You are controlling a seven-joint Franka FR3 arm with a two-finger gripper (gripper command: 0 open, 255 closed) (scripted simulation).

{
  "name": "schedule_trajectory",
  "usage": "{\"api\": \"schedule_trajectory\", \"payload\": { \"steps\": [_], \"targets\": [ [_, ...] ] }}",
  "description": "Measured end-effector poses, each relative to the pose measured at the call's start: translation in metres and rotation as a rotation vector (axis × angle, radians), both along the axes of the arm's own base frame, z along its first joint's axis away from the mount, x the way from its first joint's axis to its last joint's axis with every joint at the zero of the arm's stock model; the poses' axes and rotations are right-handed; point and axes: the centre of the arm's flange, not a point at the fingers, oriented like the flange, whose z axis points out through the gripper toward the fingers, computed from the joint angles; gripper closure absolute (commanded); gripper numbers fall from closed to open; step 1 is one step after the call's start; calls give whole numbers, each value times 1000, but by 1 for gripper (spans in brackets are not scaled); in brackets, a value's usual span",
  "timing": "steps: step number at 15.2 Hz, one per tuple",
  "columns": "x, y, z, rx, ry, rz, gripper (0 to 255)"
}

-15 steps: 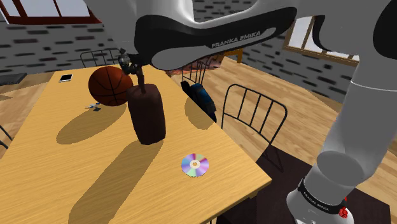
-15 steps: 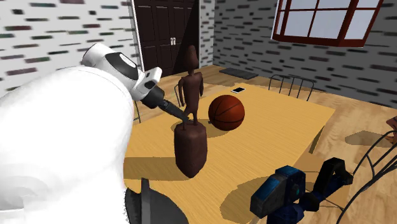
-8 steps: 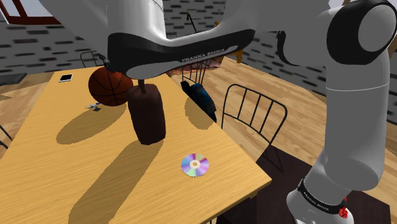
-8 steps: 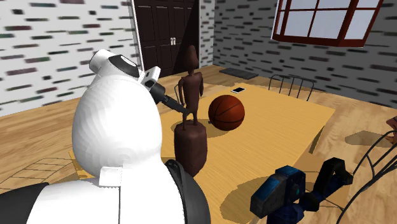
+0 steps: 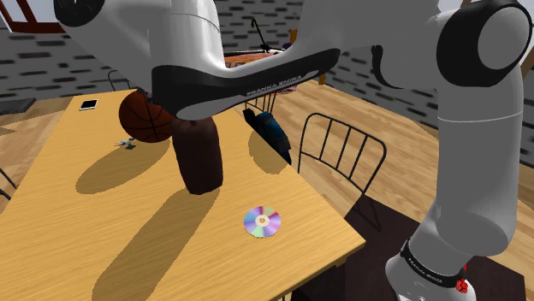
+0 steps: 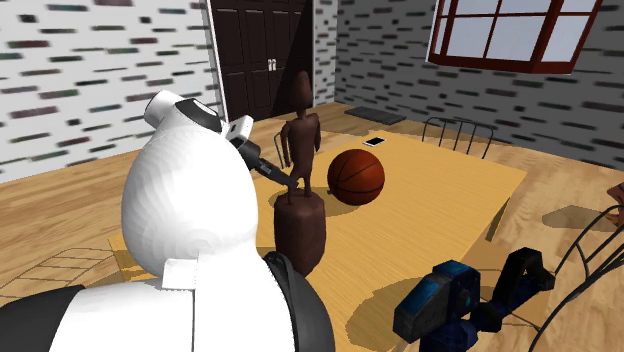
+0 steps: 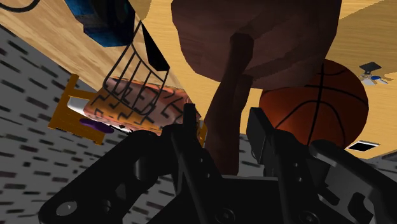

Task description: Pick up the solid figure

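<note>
Dark brown carved figure (image 5: 198,158), a slim standing body on a rounded, barrel-like base, rests upright on the light wooden bench (image 5: 68,222).

Shoulder view: I see the figure's base near the middle of the bench. The white arm (image 5: 479,128) crosses over its upper part. An orange-brown basketball (image 5: 137,120) sits just beside the base, on its far side. A shiny iridescent disc (image 5: 262,221) lies flat toward the bench's near edge, apart from the figure. A black wire chair (image 5: 342,154) stands off the bench on this view's right.

Second exterior view: the figure rises full height, its head above the ball. The jaws reach in from this view's left and meet the figure at its legs, just above the base.

Wrist view: the two black fingers (image 7: 189,137) stand apart on either side of the figure's thin legs. One finger lies at the leg's edge, while a sliver of background shows between the other finger and the leg. I therefore read the jaws as released, straddling the legs without gripping. The basketball sits beyond the base.
</note>
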Motion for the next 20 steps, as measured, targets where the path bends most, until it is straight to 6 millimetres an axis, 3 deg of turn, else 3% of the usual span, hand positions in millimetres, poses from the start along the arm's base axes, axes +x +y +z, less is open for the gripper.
{"api": "schedule_trajectory", "payload": {
  "steps": [9,20],
  "targets": [
    [0,0,1,0,2,0,255],
    [0,0,55,-1,5,0,255]
  ]
}}
